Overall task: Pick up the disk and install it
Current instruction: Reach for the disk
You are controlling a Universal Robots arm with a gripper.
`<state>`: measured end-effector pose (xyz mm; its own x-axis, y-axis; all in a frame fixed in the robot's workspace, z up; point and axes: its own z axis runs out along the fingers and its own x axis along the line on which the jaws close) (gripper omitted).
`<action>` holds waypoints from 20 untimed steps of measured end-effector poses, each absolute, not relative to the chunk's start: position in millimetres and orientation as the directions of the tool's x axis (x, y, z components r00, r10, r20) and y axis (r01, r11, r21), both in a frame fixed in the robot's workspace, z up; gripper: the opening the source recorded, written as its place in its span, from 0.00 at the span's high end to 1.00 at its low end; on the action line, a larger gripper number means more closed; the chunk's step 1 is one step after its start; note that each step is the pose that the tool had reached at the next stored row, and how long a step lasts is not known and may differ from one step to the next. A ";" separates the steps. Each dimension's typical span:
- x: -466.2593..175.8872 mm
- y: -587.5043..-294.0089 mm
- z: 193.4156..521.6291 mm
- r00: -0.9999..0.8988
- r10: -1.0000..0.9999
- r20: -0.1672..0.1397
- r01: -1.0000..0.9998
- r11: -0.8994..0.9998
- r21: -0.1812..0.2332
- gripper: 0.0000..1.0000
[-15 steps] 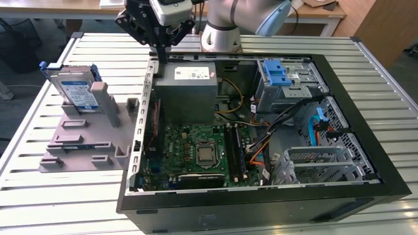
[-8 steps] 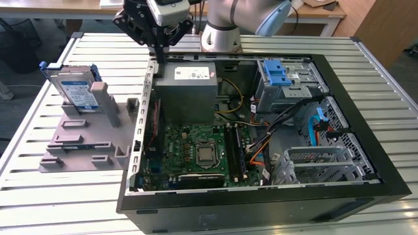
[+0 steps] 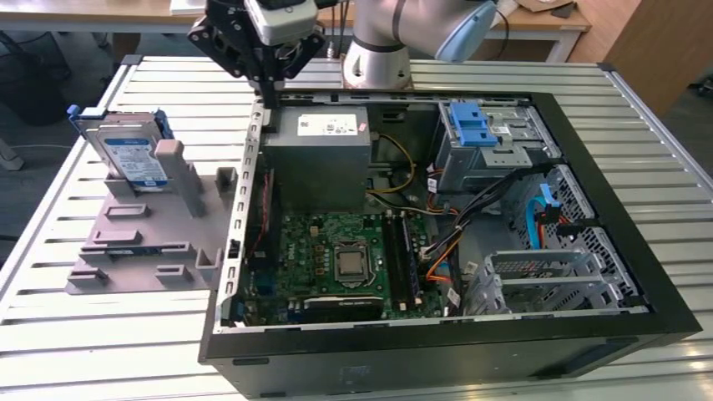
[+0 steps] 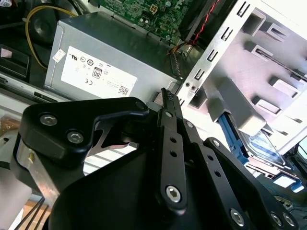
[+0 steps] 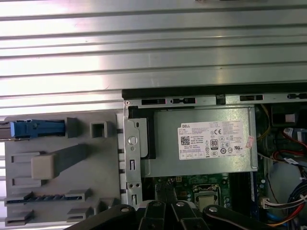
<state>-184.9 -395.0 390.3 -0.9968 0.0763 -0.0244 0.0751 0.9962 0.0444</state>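
Gripper (image 3: 270, 94) shut; disk (image 3: 128, 157) upright on edge

Exterior view angled down on computer case (image 3: 446, 355), wrist views close above, all sharing power supply (image 3: 323, 154).

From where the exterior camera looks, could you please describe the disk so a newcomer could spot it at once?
Find the open computer case on the slatted table; to the exterior view's left of it lies a grey plastic fixture. The disk stands on edge at that fixture's far end, the one silver slab with a white-and-blue label and blue frame.
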 end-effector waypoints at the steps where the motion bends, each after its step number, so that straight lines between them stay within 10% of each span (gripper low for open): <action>1: -185.3 -395.0 390.2 -0.997 0.076 -0.024 0.075 0.996 0.044 0.89; 20: -197.0 -394.7 387.9 -0.997 0.076 -0.024 0.075 0.996 0.044 0.89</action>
<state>-197.0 -394.7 387.9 -0.9968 0.0763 -0.0243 0.0751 0.9962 0.0444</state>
